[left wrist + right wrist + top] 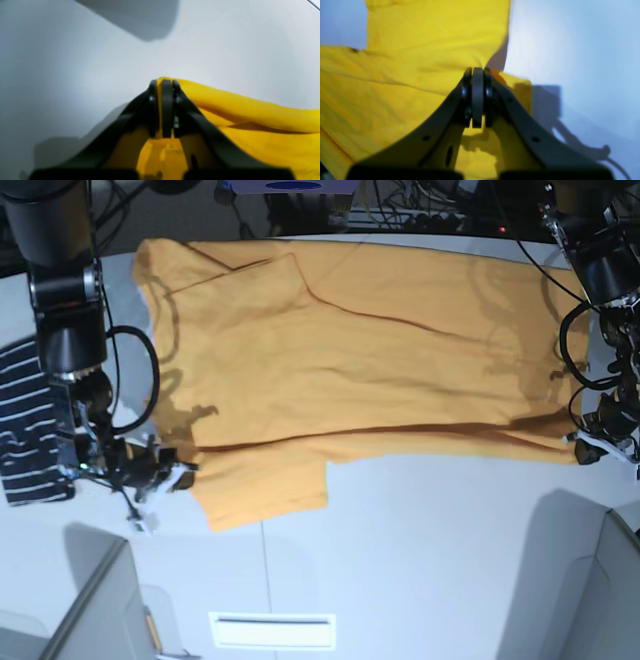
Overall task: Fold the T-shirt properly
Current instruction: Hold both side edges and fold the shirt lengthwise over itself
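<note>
Closest to us in the left wrist view, our left gripper (163,85) has its jaws pinched together on a yellow edge of the T-shirt (250,120). Our right gripper (477,72) is likewise clamped on cloth at the other end. From above, the T-shirt (350,350) lies spread across the white table (430,550), its near long edge partly doubled over, a sleeve sticking out toward us. Beside our right arm lies a striped garment (25,420), apart from the work. To fold well, we judge both ends should rise together and travel level, keeping the edge taut so the crease runs straight and the sleeve tucks under.
</note>
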Tool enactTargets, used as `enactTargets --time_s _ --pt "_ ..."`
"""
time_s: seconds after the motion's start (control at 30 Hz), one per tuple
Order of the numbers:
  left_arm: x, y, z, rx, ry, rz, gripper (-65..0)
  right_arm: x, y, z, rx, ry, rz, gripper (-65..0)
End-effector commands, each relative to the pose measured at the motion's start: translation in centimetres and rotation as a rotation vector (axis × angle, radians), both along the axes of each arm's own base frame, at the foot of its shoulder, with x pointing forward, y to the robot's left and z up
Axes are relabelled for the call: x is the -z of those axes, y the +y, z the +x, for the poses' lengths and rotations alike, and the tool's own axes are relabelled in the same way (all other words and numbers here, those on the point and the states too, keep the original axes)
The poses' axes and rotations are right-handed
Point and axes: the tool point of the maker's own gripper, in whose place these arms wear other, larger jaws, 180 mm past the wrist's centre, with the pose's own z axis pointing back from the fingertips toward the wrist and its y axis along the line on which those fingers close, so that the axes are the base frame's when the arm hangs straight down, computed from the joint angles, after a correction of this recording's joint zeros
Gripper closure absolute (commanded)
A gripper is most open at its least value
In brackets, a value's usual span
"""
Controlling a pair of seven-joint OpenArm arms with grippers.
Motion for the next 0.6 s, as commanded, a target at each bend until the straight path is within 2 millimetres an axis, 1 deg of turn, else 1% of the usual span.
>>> enactTargets --time_s 0.0,0.1,0.17,0.33,0.4,0.5,0.57 --pt "-2.3 0.8 0.8 0.005 -0.062 0.033 0.0 -3.2 -0.9 2.0 0.018 -0.088 0.009 0.0" --pt "-2.2 0.6 0.5 0.010 -0.061 0.033 0.0 -3.5 -1.4 1.1 0.025 -0.079 0.013 0.0" --pt "-1.9 0.1 0.2 0.011 -0.070 -0.011 0.0 -3.3 -1.4 0.3 0.020 -0.072 0.014 0.0" --pt "-2.7 -0.9 0.3 0.016 -0.126 -0.116 0.0 -3.2 -1.7 -0.8 0.027 -0.070 0.018 0.0" --pt "-2.2 -1.1 0.0 0.024 -0.095 -0.120 0.0 -3.4 -2.1 -1.2 0.036 -0.068 0.021 0.0" --pt "-2.0 -1.2 -0.2 0.030 -0.071 -0.125 0.0 -3.7 -2.9 -1.8 0.057 -0.068 0.025 0.0" --pt "-2.4 -0.4 -0.4 0.004 -0.086 -0.128 0.0 -4.1 -3.3 -2.2 0.060 -0.065 0.022 0.0"
